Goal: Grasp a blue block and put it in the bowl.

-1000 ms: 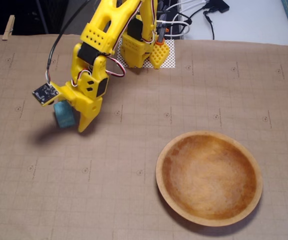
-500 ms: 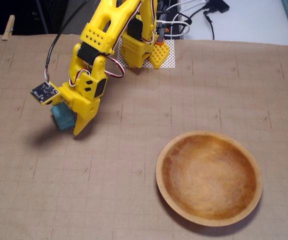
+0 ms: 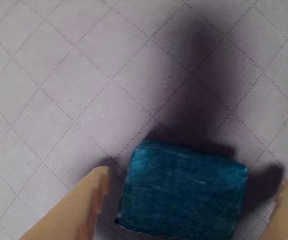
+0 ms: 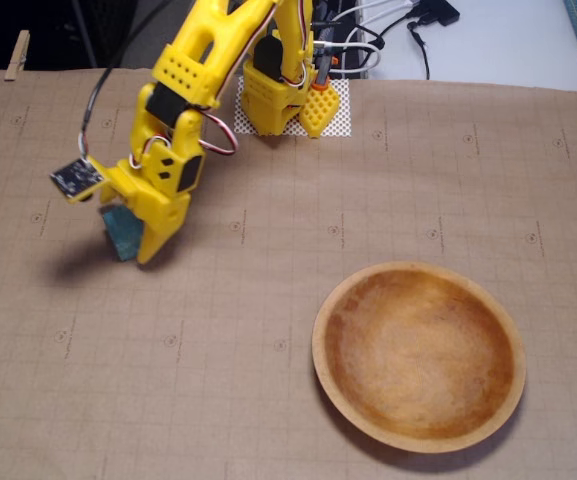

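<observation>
At the left side of the mat in the fixed view, the yellow gripper point(image 4: 133, 245) is down at the surface with its jaws spread on either side of the blue block point(image 4: 118, 228). The wrist view shows this more plainly: the gripper point(image 3: 193, 200) has one tan finger to the left of the blue block point(image 3: 182, 194) and the other at the right edge of the frame, with a sliver of mat and shadow showing between each finger and the block. So the jaws are open and straddle the block without pressing on it; the block lies flat on the gridded mat point(image 4: 268, 400), its long side running across the gap.

Behind the gripper, the yellow arm point(image 4: 203, 60) reaches back to its base at the top of the fixed view, where cables gather. The wooden bowl point(image 4: 324, 312) sits well apart from the block, toward the lower right, and is empty.

The step in hand looks like the grasp itself, with the approach done and the closing not yet made. The next move calls for shutting the jaws squarely on the block's short ends, then a lift high enough to clear the bowl's rim before swinging right. An off-centre pinch could twist the block.
</observation>
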Motion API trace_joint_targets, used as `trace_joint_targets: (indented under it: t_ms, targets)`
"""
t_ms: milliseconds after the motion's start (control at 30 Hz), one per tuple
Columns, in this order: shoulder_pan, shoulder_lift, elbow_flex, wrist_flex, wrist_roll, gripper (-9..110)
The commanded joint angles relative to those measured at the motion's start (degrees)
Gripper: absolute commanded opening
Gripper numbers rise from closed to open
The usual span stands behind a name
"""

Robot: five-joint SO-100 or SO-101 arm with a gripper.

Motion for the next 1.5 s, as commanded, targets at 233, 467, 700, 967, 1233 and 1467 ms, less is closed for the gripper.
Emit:
trace_joint_targets:
  t_ms: [233, 467, 700, 967, 1233, 1467]
  targets:
    - [0.97, 0.44, -3.87, -0.97, -0.62, 41]
    - [0.88, 0.53, -3.52, -0.97, -0.7, 38]
    - [0.79, 0.97, -3.16, -0.26, -0.79, 27]
    - [0.7, 1.05, -2.9, 0.0, -0.97, 18]
    - [0.7, 1.32, -1.67, 0.09, -2.64, 16]
    - [0.7, 1.41, -1.49, 0.0, -3.87, 15]
